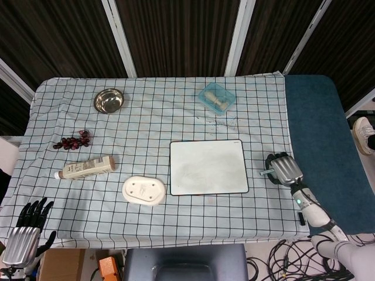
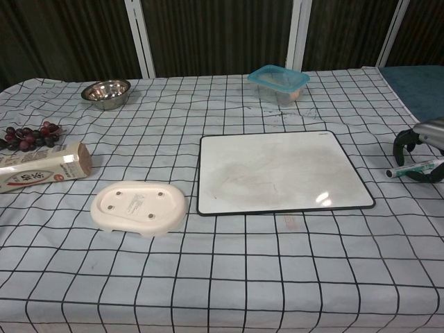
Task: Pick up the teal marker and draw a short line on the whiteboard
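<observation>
The teal marker [image 2: 415,167] lies near the right edge of the desk, just right of the whiteboard [image 2: 279,171], with my right hand [image 1: 283,169] over it. The fingers [image 2: 404,143] curl around the barrel, but I cannot tell whether they actually grip it or only cage it; the marker looks low against the cloth. I judge this to be the pickup step, with nothing drawn on the board yet. Next I need a firm pinch, a lift, then a short carry toward the board with the tip angled down. My left hand [image 1: 26,234] hovers over the near left corner, fingers spread, holding nothing. The desk [image 1: 176,111] wears a white cloth with a black grid, slightly wrinkled, so the board may slide. Behind stand dark slatted panels between pale posts.
</observation>
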Available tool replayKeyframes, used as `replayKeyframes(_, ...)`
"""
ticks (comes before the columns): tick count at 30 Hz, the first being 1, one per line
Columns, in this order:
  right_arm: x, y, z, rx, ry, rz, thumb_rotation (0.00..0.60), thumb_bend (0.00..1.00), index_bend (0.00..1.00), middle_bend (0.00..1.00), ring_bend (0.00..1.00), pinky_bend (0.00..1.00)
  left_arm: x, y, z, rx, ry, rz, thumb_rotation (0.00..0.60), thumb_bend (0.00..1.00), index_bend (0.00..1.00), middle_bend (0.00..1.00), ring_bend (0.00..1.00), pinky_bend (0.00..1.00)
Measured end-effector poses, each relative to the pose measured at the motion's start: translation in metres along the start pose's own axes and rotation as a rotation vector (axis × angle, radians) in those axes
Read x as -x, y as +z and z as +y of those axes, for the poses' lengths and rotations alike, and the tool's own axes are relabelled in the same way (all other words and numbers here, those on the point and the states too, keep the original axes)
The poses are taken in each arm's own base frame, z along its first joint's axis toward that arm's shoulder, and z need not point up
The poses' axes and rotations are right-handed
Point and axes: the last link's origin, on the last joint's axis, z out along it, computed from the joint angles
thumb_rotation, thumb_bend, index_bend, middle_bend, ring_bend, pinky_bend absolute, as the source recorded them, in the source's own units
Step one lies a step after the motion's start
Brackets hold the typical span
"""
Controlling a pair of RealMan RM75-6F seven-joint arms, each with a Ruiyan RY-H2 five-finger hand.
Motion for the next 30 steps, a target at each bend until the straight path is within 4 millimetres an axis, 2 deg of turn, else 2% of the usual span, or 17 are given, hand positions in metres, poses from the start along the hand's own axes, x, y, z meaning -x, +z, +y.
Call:
replayKeyframes(9,0.0025,-0.0009,-0.0003,0.002,-0.016,-0.003,0.600,0.33,0.55,0.36,0.33,0.31,-0.0006,-0.0001,-0.0013,-0.005,-0.001,-0.002,0.600,0.37,0.00,0.00,0.00,0.06)
replayKeyframes(23,0.0050,-0.0045,-0.0042,-0.017,-0.099,0.012,0.600,0.33,0.71,0.46,0.42,0.38,-0.0013,-0.0002,-0.0042,-0.016,0.000,0.000,0.600,0.37,0.00,0.00,0.00,0.06)
replayKeyframes(30,0.0079,-0.0067,-0.0085,-0.031,-0.155,0.018,0.600,0.33,0.75,0.49,0.43,0.39,-0.0008,-0.0008,-0.0044,-0.017,0.000,-0.002,0.600,0.37,0.00,0.00,0.00,0.06)
